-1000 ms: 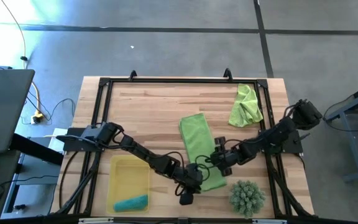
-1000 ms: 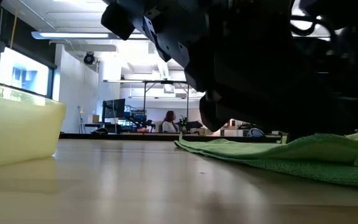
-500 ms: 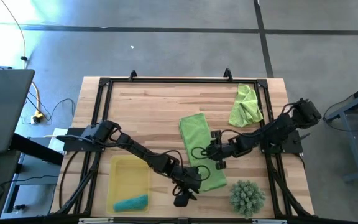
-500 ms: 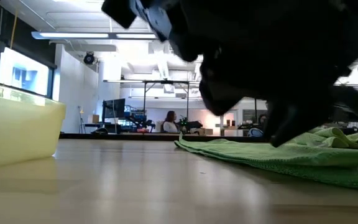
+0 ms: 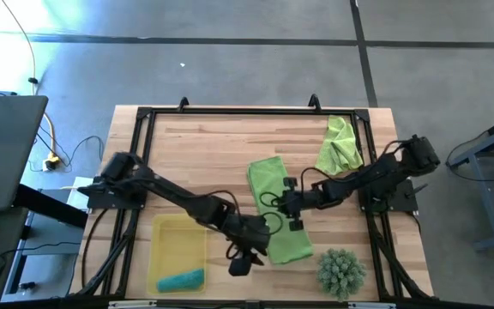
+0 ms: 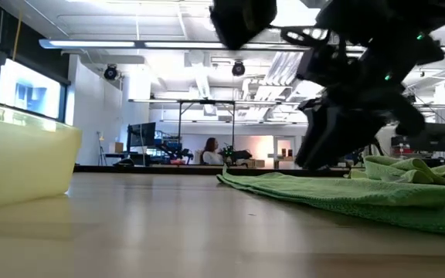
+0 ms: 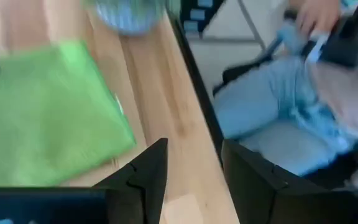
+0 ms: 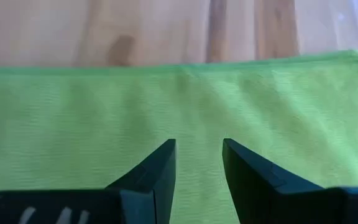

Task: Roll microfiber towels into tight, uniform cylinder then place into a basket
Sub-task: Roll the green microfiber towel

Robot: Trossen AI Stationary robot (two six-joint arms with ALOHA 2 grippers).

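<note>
Left hand [image 5: 240, 265] seemingly lifted off green towel [image 5: 274, 206]

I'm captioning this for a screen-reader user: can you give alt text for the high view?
Overhead view of a wooden table: two dark arms meet over a flat lime green towel, with a crumpled green towel, a spiky plant and a yellow basket holding a rolled teal towel.

Left wrist view blurred; person [image 7: 303, 106] beyond table edge cut off by frame, only lap and a hand showed. My arms hid middle and part of left edge of flat green towel [image 5: 274, 202] from above. Low view: basket [image 6: 22, 166] cut off at left edge, towel at right edge. Distant seated person [image 6: 209, 151] too small to tell.
</note>
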